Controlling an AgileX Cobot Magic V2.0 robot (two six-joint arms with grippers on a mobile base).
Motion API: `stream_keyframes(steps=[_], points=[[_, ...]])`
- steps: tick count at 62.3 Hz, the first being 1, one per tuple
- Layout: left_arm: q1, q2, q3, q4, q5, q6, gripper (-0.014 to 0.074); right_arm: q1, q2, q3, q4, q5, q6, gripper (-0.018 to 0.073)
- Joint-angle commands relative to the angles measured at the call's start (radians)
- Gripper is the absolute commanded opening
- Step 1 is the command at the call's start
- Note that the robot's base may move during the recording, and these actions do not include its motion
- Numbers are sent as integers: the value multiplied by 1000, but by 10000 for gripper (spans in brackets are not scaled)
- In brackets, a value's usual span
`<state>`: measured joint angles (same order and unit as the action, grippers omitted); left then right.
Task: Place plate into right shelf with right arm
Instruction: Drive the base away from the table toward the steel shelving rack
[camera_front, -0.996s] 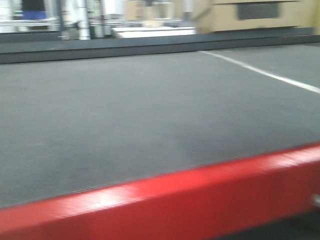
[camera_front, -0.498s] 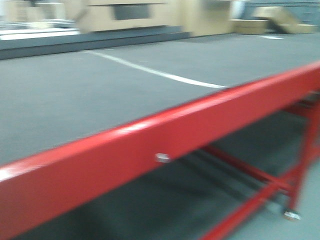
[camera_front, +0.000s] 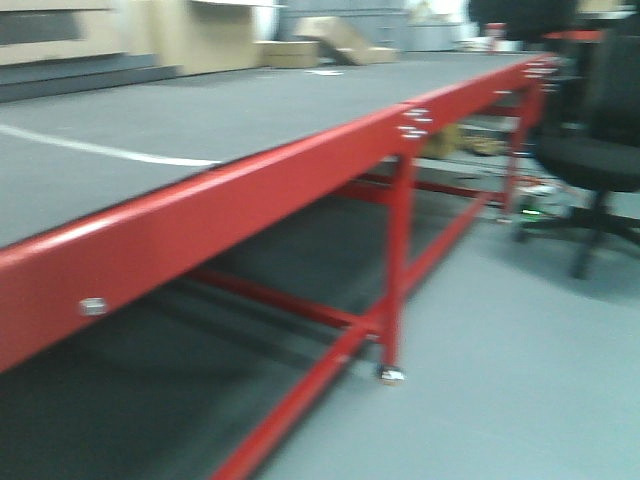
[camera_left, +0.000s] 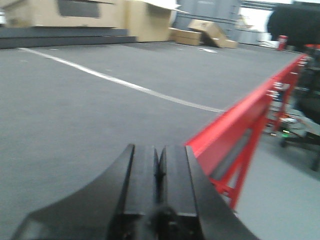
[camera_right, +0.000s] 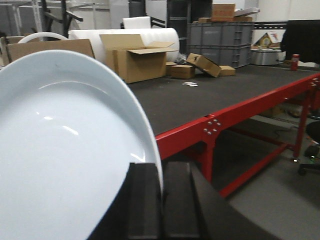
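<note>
Front view: only the red-framed bench (camera_front: 150, 110), running toward 1 o'clock, and a chair (camera_front: 600, 150) at 3 o'clock; no shelf shows (the picture is blurred). Left wrist view: the left tool (camera_left: 160, 150) has its fingers together, empty, above the bench top. Right wrist view: the right tool (camera_right: 161, 172) is clamped on the rim of the plate (camera_right: 65, 150), which fills 9 o'clock. A narrow grip on a glossy rim could let the plate pivot or slip in transit, or its edge could clip the bench rail.
</note>
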<state>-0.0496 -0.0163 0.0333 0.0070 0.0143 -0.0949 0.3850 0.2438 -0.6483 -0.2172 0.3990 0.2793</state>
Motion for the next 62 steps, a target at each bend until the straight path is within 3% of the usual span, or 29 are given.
stream_keyframes(steps=[1,10,22,62], points=[[0,-12,8,0,-92,-6,-47,-5,10,-30,-17,-99,-6,29],[0,-12,8,0,-92,-6,-47,-5,10,-30,-17,-99,-6,29],[-44,-12,8,0,-92,-6,-47,-5,10,-30,-17,-99,-6,29],[-44,-12,8,0,-92,-6,-47,-5,10,-30,-17,-99,-6,29]])
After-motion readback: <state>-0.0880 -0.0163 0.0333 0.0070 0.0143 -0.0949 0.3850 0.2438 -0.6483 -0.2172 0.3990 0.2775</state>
